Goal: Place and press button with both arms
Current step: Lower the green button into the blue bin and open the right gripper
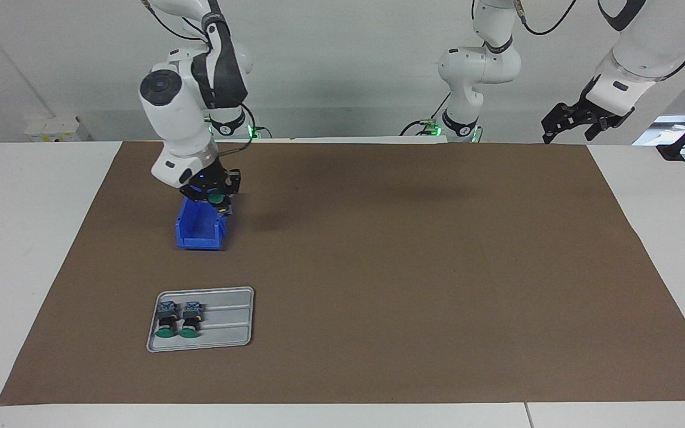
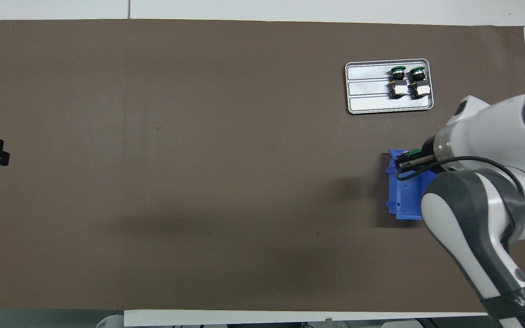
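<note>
Over the blue bin, the right gripper pinches the button.

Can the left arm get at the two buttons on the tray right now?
Probably not easily: the left gripper waits open, raised at its own end, while the tray with both buttons lies at the right arm's end. Nothing blocks the way.

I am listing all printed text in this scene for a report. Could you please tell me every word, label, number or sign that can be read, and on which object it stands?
Right arm's grey wrist band: pale lettering, too blurred to read.
Buttons, tray, blue bin: no text visible.
Right gripper, left gripper: no text visible.
</note>
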`<state>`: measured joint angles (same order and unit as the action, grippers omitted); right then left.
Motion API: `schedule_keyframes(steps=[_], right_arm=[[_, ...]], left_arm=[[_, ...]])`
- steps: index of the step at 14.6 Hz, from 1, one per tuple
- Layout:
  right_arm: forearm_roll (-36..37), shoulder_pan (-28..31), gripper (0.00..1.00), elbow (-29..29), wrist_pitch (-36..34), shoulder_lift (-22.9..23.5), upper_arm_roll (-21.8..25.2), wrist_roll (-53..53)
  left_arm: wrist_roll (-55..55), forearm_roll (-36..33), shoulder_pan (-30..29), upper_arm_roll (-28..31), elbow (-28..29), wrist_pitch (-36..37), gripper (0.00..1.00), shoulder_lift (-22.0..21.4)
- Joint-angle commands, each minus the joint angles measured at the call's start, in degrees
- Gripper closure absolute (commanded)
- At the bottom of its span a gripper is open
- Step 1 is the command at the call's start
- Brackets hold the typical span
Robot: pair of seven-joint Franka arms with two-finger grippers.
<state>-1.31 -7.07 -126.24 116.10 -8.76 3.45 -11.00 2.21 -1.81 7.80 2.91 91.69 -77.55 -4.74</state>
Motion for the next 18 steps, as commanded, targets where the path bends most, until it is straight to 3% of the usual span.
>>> schedule_keyframes(steps=[1, 6, 10, 14, 16, 18], right_arm=[[0.6, 3.5, 1.0, -3.3, 3.4, -0.6, -0.8, -3.7], [2.4, 4.3, 1.0, -7.2, 9.9, 2.0, -0.9, -4.1], [2.9, 3.8, 1.0, -7.2, 11.7, 5.9, -0.9, -0.4], [3.5, 2.9, 0.99, -7.8, 12.3, 6.7, -0.9, 1.7], [3.9, 2.9, 0.89, -8.7, 13.6, 6.7, -0.9, 1.6], [3.9, 2.9, 0.69, -8.4, 13.0, 6.7, -0.9, 1.9]], left_arm=[[-0.3, -1.1, -0.4, -0.3, 0.6, 0.7, 0.0, -1.1], [-0.3, -1.1, -0.4, -0.3, 0.6, 0.7, 0.0, -1.1], [-0.3, -1.1, -0.4, -0.3, 0.6, 0.7, 0.0, -1.1], [-0.3, -1.1, -0.4, -0.3, 0.6, 0.7, 0.0, -1.1], [-0.3, -1.1, -0.4, -0.3, 0.6, 0.7, 0.0, -1.1], [-0.3, -1.0, -0.4, -0.3, 0.6, 0.7, 0.0, -1.1]])
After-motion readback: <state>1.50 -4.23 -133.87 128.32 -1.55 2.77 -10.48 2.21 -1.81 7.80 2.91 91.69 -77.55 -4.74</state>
